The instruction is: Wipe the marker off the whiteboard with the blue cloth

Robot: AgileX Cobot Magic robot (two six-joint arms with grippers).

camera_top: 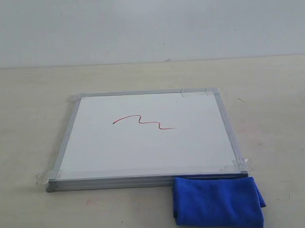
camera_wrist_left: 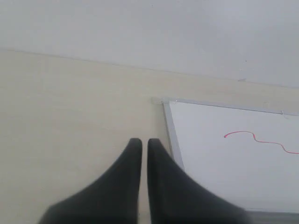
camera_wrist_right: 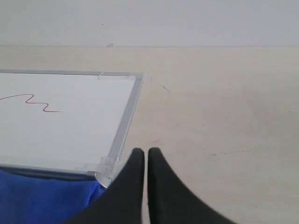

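Observation:
The whiteboard (camera_top: 149,159) lies flat on the table, with a silver-grey frame and taped corners. A thin red wavy marker line (camera_top: 143,122) crosses its middle; the marker line (camera_wrist_left: 261,138) shows in the left wrist view and the marker line (camera_wrist_right: 30,100) in the right wrist view. The blue cloth (camera_top: 217,201) lies folded on the table against the board's near right edge. My left gripper (camera_wrist_left: 141,141) is shut and empty, over bare table beside the whiteboard (camera_wrist_left: 224,168). My right gripper (camera_wrist_right: 142,151) is shut and empty, just off the corner of the whiteboard (camera_wrist_right: 60,135), with the blue cloth (camera_wrist_right: 42,198) beside it. Neither gripper shows in the exterior view.
The pale beige table (camera_top: 32,108) spreads on all sides of the board. A plain light wall (camera_top: 149,24) rises behind its far edge. Clear tape (camera_top: 241,164) holds the board's corners down.

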